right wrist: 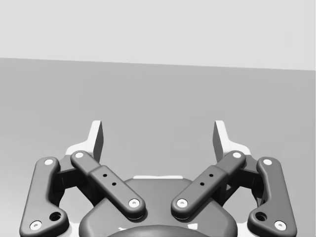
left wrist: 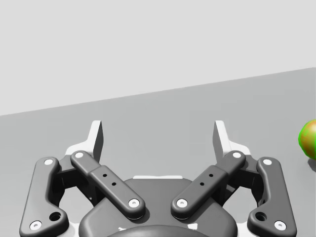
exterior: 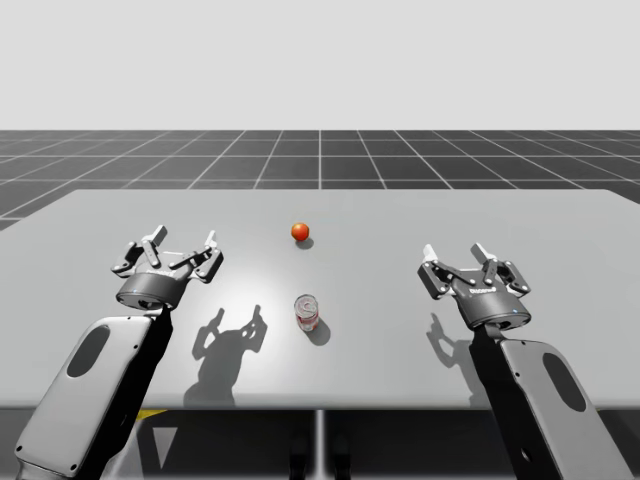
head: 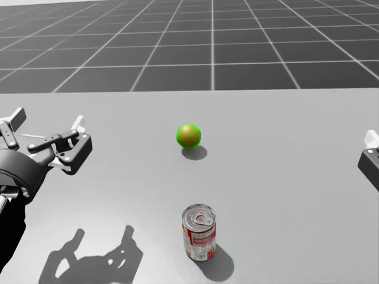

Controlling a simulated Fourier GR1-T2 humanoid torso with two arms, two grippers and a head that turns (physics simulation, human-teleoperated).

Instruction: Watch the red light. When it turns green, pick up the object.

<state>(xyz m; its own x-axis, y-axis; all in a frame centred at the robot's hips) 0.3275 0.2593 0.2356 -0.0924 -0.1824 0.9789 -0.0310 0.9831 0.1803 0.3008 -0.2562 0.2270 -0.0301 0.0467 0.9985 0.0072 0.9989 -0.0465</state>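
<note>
Item 1, nearest: the red can point(head: 199, 232) with the silver pull-tab lid stands upright on the desk point(exterior: 560, 300), close to my edge and about midway between the two arms. Nothing touches it.

Item 2: my left tool point(exterior: 180, 248) hovers over the desk to the can's left, fingers spread wide with nothing between them. My right tool point(exterior: 462, 262) hovers to the can's right in the same condition, spread and empty. Both are well apart from the can. By the high view, the left sits somewhat the closer.

Item 3, farther: the light point(head: 188, 135), a small ball, rests on the desk beyond the can and apart from it. The views disagree. It reads green in the head view, mostly green with a reddish patch in the left wrist view, and red in the high view.

Assessment: two views give green, so I judge the pick-up to be due. It is not yet begun.

Recommendation: use one arm only, preferably the left. Bring the tool in level, from the side, with the fingers left wide so that they straddle the can's wall at mid-height. Close only once both pads face the wall squarely. Lift straight up.

Risks noted: a finger clipping the rim would topple the can. The smooth round wall may slip under an off-centre grip. The reach should stop short of the light.
</note>
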